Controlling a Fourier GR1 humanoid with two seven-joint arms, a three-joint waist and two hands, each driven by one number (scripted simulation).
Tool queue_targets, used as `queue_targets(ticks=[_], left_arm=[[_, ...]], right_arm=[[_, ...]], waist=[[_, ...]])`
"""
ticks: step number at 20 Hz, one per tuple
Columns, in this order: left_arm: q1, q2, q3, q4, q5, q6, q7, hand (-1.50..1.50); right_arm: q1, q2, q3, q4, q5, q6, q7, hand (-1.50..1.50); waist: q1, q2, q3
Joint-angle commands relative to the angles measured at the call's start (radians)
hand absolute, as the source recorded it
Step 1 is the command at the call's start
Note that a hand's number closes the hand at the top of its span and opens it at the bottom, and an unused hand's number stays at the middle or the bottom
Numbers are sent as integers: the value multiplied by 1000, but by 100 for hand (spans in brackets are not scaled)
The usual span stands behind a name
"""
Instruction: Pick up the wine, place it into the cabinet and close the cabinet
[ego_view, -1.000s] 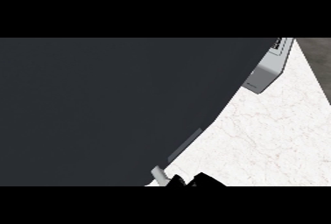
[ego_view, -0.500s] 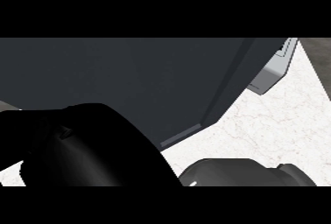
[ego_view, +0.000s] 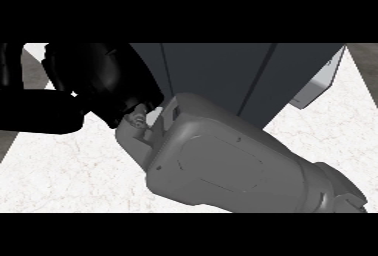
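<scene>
One grey forearm (ego_view: 221, 165) is recorded across the middle of the head view, entering from the lower right corner and running up and to the left. At its upper end the right robot hand (ego_view: 100, 80) is seen as a black mass in the upper left, set against the dark front of the cabinet (ego_view: 221, 75). How far this robot hand is open, and whether anything is held in it, cannot be told, as its shape is lost in black. A second black form (ego_view: 33, 116) lies along the left edge, touching the robot hand; it cannot be assigned to either arm. The wine cannot be made out, and its position cannot be told from this view. The cabinet fills the upper middle and is marked by two upright seams; whether it stands open or closed cannot be judged. A pale grey panel (ego_view: 319, 85) is noted beside its right edge. The desk (ego_view: 66, 170) is a white, faintly veined surface, visible at lower left and to the right of the cabinet. A darker grey strip (ego_view: 6, 145) is seen beyond its left edge.
</scene>
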Motion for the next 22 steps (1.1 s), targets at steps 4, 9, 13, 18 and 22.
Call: queue_targets(ticks=[4, 9, 13, 18, 22], left_arm=[[16, 19, 69, 2, 52, -16, 56, 150], [-14, 11, 84, -19, 85, 29, 75, 150], [-14, 1, 102, -10, 87, 7, 64, 150], [-30, 8, 99, -12, 65, 28, 73, 150], [-31, 7, 96, -19, 66, 36, 80, 150]], right_arm=[[-71, 0, -108, 354, -45, 39, -183, 150], [-13, -28, -104, 446, -29, 76, -274, 150], [27, -68, -95, 468, -19, 102, -332, 150], [59, -112, -95, 503, 5, 123, -403, 150], [69, -134, -104, 511, 11, 131, -427, 150]], waist=[[-7, 3, 1], [-23, 8, 2], [-20, 9, 2], [-25, 23, 1], [-31, 25, 0]])
